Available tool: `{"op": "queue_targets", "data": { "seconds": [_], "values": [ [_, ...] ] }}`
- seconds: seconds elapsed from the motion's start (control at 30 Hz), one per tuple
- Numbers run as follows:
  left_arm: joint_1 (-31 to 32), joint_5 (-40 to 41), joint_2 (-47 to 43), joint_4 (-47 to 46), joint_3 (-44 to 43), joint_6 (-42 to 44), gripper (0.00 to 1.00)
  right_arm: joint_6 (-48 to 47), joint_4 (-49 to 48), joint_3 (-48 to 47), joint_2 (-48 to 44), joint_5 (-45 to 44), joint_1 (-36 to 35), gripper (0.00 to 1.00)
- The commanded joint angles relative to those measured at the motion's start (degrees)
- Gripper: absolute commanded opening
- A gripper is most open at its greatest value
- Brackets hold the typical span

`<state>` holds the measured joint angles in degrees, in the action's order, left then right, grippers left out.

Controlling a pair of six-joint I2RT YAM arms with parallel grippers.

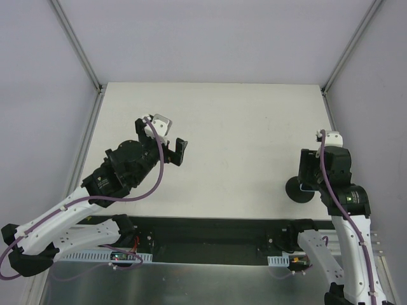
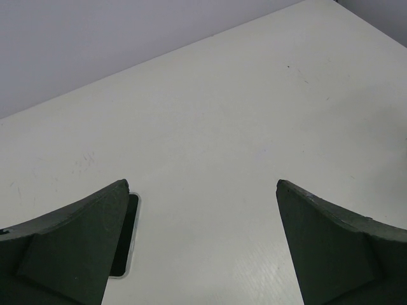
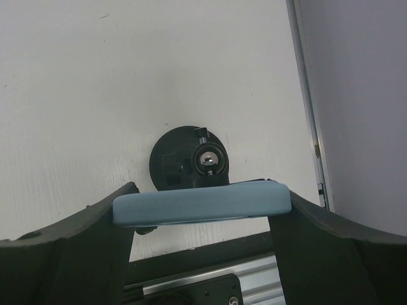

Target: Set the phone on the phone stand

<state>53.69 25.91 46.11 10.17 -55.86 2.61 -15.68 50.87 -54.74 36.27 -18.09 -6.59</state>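
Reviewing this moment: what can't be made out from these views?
- Phone: the left wrist view shows only a dark, pale-rimmed sliver. A left gripper finger hides the rest, and the top view does not show it.
- Phone stand: its near side is hidden behind the light-blue-cased phone in the right gripper. The top view shows only its base.
- That held phone's screen: only its edge shows.

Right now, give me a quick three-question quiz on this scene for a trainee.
1. True or false: the left gripper is open and empty.
2. The right gripper grips a light-blue-cased phone. What stands on the table beneath it? A) a mug B) the phone stand C) a bowl
3. Fill in: the black-screened phone lies on the table beside the ___ gripper's finger.
Key: 1 true; 2 B; 3 left.
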Motion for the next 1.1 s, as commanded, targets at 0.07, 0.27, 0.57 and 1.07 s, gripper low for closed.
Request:
{"op": "queue_targets", "data": {
  "seconds": [0.07, 0.27, 0.57, 1.07],
  "values": [
    [1.15, -0.07, -0.67, -0.86, 0.22, 1.34, 0.98, -3.66, -2.53, -0.63, -0.94, -3.8, 0.7, 0.13],
    [1.42, 0.19, -0.93, -0.95, 0.13, 1.26, 0.98, -2.16, -1.83, 0.16, -1.82, -3.97, 0.79, 0.6],
    [1.59, 0.63, -0.32, -0.86, 0.31, 1.61, 0.98, 1.35, 2.3, -4.05, -1.47, -3.53, 0.7, 1.0],
    [1.59, 3.0, 1.7, -1.12, 0.66, 1.6, 0.98, 6.07, -10.94, -24.26, 6.25, 16.46, 0.18, 0.97]
  ]
}}
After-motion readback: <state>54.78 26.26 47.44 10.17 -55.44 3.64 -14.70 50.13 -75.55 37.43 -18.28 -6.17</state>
